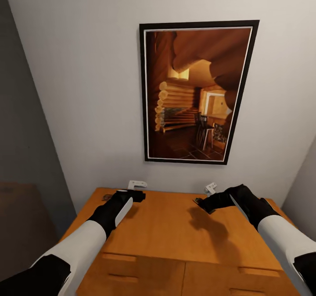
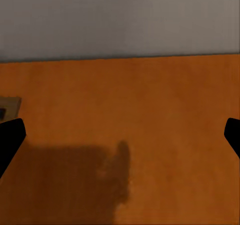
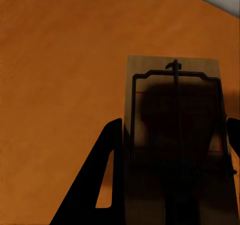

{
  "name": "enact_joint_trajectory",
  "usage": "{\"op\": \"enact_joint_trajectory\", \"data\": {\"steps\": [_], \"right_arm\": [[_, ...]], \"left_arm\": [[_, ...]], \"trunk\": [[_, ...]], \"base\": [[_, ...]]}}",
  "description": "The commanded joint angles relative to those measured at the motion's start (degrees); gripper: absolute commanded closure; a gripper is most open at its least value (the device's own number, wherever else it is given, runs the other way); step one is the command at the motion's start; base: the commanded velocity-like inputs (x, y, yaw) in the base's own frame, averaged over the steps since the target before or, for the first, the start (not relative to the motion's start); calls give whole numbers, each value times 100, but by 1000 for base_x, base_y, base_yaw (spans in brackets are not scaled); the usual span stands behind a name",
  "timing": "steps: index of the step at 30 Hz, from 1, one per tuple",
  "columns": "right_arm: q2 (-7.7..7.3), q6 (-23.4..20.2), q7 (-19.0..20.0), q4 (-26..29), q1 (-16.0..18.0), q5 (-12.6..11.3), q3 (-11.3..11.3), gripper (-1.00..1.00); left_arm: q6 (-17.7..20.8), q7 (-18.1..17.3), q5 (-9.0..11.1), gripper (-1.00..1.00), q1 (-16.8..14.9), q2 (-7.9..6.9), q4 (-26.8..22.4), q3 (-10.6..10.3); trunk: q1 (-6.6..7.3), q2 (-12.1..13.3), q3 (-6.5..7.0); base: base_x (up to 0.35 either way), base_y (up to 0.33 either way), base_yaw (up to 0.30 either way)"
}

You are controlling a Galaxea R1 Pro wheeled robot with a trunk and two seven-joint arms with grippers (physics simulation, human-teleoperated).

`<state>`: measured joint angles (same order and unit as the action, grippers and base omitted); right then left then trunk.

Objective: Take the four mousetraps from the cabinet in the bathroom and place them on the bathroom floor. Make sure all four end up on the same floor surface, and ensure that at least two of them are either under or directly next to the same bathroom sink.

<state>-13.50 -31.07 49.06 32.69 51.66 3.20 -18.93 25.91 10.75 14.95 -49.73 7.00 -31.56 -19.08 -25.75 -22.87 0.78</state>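
Mousetrap (image 3: 172,135) is sitting between the right gripper (image 3: 175,150) fingers in the right wrist view, one finger (image 3: 107,170) at each long edge; whether they are actually pinching it or just straddling it, cannot tell. Risk: a loose edge grip could be letting the flat board slip or tilt, or the wire bar snapping. Another mousetrap (image 1: 106,197) is lying near the cabinet's (image 1: 166,230) back-left corner, beside the left gripper (image 1: 134,195), whose fingers are spread wide and empty. Wall and framed picture (image 1: 197,94) are closing in right behind the surface, so room is mostly toward the front edge.

The cabinet (image 1: 175,230) top lies open between both hands; the wall (image 1: 87,112) blocks beyond.
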Motion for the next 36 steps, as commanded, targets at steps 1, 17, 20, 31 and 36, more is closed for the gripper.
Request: {"op": "enact_joint_trajectory", "data": {"steps": [1, 17, 20, 31, 36], "right_arm": [[-3, -25, 34, 9, 2, 24, -12, 100], [-3, -22, 35, 9, 2, 31, -9, 100], [-3, -22, 34, 9, 2, 31, -13, 100], [-3, -38, 3, 9, 2, 58, -16, 100], [-3, -24, 37, 9, 2, 34, -14, 100]], "left_arm": [[20, 50, 60, -100, -2, -5, -8, -40], [20, 50, 60, -100, -2, -4, -8, -43], [20, 50, 60, -100, -2, -5, -8, -43], [20, 59, 60, -100, -2, -5, -8, -43], [20, 59, 60, -100, -2, 0, -8, -43]], "trunk": [[-3, -5, -3], [-3, -5, -3], [-3, -5, -3], [-3, -5, -3], [-3, -5, -3]], "base": [[28, 75, -1], [52, 77, 0], [182, 242, 0], [31, 36, 0], [0, 0, 0]]}}
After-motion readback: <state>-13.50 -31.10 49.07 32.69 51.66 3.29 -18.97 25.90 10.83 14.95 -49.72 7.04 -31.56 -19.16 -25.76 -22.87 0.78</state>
